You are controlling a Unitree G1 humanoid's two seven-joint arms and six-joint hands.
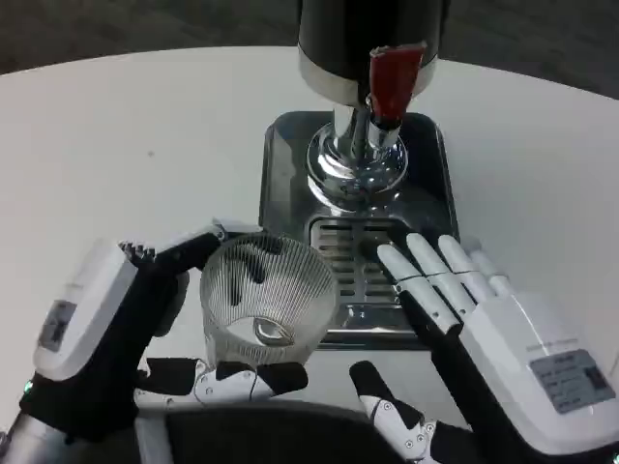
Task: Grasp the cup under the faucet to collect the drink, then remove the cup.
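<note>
A clear ribbed cup [266, 297] sits in my left hand [106, 333], whose fingers wrap its sides at the front left of the drip tray [285, 179]. The cup overlaps the tray's near left corner, short of the spout. The dispenser's chrome faucet [356, 159] with its red tap handle [395, 79] stands at the back of the tray, above the slotted grate [350, 259]. My right hand [488, 338] is open, fingers stretched flat over the tray's near right part, beside the cup and not touching it.
The dark dispenser body [368, 34] rises at the top centre. White table [126, 135] spreads to the left and right of the tray. The table's near edge lies just under my hands.
</note>
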